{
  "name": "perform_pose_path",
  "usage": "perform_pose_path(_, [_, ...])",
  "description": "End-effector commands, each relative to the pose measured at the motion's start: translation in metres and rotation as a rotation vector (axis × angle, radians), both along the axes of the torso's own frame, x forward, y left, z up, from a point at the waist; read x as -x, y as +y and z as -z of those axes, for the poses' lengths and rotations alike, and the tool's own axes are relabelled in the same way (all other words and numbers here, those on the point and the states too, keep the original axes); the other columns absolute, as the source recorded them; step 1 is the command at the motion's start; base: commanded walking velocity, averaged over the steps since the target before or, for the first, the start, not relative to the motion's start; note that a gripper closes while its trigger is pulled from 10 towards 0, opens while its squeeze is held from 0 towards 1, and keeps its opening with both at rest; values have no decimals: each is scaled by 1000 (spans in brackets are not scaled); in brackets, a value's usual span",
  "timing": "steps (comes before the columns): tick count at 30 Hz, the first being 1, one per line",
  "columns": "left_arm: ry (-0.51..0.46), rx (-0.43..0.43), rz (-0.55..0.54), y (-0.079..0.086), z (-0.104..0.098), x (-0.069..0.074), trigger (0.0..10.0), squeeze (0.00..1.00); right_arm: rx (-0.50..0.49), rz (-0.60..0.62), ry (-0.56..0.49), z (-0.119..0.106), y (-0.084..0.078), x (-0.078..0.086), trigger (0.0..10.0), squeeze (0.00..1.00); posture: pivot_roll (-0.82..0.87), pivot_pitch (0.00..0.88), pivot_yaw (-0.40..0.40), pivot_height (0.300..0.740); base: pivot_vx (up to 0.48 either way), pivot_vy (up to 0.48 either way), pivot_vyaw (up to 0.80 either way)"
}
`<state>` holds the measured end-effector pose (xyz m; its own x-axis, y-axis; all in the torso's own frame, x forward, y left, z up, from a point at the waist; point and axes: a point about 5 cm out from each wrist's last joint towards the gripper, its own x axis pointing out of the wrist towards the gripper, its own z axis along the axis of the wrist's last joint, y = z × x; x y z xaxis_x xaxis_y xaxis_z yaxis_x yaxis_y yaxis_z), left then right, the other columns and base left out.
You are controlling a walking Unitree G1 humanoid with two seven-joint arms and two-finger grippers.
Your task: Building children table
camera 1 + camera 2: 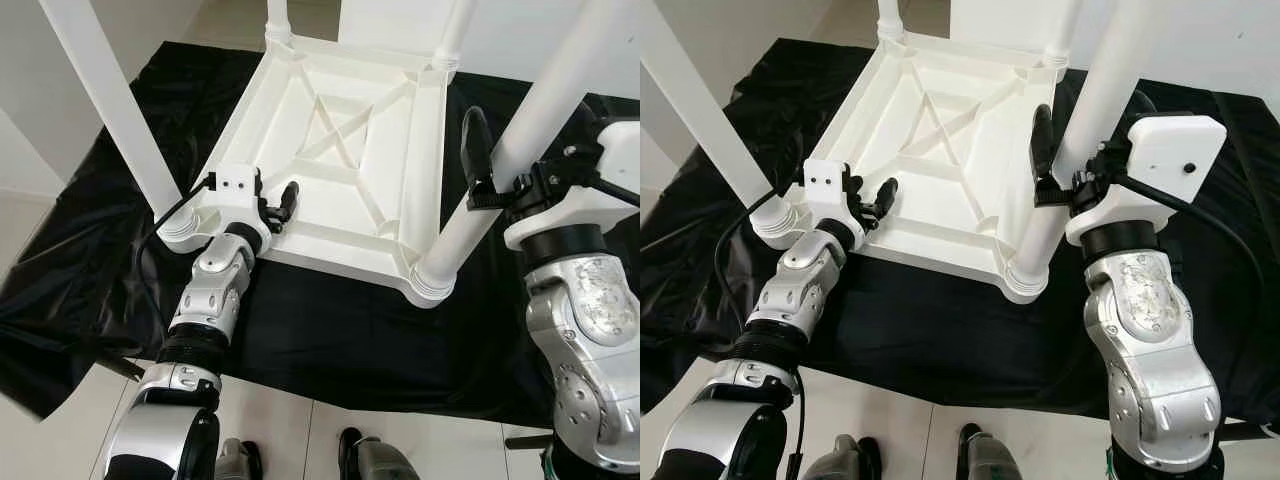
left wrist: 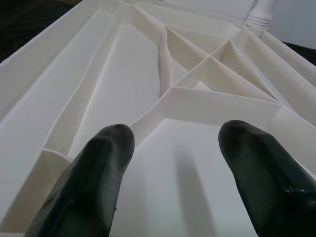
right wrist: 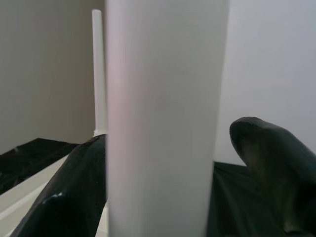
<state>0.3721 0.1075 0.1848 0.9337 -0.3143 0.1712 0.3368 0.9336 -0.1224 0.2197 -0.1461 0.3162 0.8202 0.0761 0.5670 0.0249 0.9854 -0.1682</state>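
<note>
White moulded plastic: one children's table top (image 1: 340, 150), lying upside down on a black sheet (image 1: 330, 330), ribbed underside up. All four legs stand seated in its corner sockets.

Landmark: the near-right leg (image 1: 500, 165), a long white tube with its long axis rising steeply from the socket at the table top's near-right corner and leaning toward the robot's right.

Right gripper (image 1: 1065, 150): partway up this leg, well above the socket. Fingers apart, one black finger on either side of the tube. The right wrist view has the tube running straight through the gap, the finger toward the table top's middle looking in contact and the other just clear. Judged a loose straddle, not a firm clamp.

Left gripper (image 1: 275, 205): well apart from the landmark leg, across the table top's near edge, over the near-left corner beside the near-left leg (image 1: 115, 105). Fingers open and holding nothing, tips above the ribbing.

Deciding relation: the leg's axis crosses the right fingers' closing line squarely, so any tightening twist or downward push belongs to the right arm. The left seems placed to brace the top.
</note>
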Motion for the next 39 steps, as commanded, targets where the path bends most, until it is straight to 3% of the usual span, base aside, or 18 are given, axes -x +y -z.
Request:
perform_pose_path(1, [76,17,-40,7,22,4,10000,0,1,-1,-2,-1,1,-3,1686,0,-52,202,-13,740,0,0,0])
perform_pose_path(3, [78,19,-45,8,23,5,10000,0,1,-4,1,-1,1,-3,1686,0,-52,202,-13,740,0,0,0])
perform_pose_path(4, [81,22,-53,10,23,5,10000,0,19,-8,9,0,2,-3,0,0,-53,201,-15,740,0,0,0])
perform_pose_path(18, [56,36,-33,13,21,2,10000,0,78,25,16,1,1,-1,0,0,-71,194,-28,740,0,0,0])
perform_pose_path(20, [58,34,-38,15,21,0,10000,0,66,77,10,0,-5,0,0,0,-75,198,-20,740,0,0,0])
perform_pose_path(21, [54,31,-41,17,19,-2,10000,0,44,118,1,-2,-10,0,2392,0,-75,198,-20,740,0,0,0])
perform_pose_path(24, [47,25,-47,21,13,-5,10000,0,7,208,-14,-4,-22,2,2392,0,-72,202,-17,740,0,0,0])
perform_pose_path(25, [35,13,-46,24,8,-7,10000,0,-16,240,-13,-4,-27,2,0,0,-67,209,-3,740,0,0,0])
perform_pose_path(29, [11,-16,-46,31,-2,-11,10000,0,-63,276,-12,-2,-34,4,0,0,-61,216,16,740,0,0,0])
perform_pose_path(30, [-13,-40,-42,36,-14,-15,10000,0,-116,328,-17,1,-43,7,0,0,-54,220,29,740,0,0,0])
perform_pose_path(39, [-72,-64,-21,34,-42,-21,10000,0,-316,472,-5,13,-69,14,0,0,-35,224,55,740,0,0,0])
